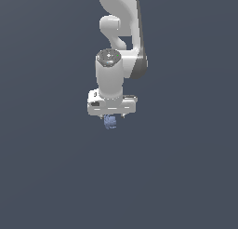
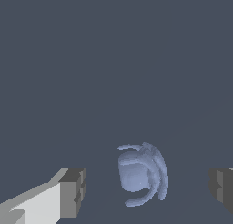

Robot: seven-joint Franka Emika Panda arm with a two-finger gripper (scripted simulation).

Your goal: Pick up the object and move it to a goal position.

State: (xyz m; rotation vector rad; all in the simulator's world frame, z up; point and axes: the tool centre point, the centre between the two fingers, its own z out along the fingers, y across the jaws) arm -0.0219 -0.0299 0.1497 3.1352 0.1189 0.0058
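In the wrist view, one grey finger pad (image 2: 73,192) on its white finger stands to one side, then a gap of bare dark surface, then the blue-grey lump (image 2: 142,174), then another gap, and last the second grey pad at the far edge of the picture. The claw (image 2: 148,189) is spread wide, its two pads well apart, and neither pad touches the lump. The lump lies between the fingers, roughly midway, a little nearer to the first pad than to the second. It is rounded, with a smooth paler bulge on one face and curved ridges wrapping around the other side.

In the exterior view the white arm (image 1: 118,32) comes down from the top of the picture and ends in the broad white claw body, seen from above. The lump (image 1: 110,122) shows just below the claw (image 1: 111,116), peeking out under its middle and much narrower than the claw body. Whether the lump rests on the dark grey floor (image 1: 46,177) cannot be told.
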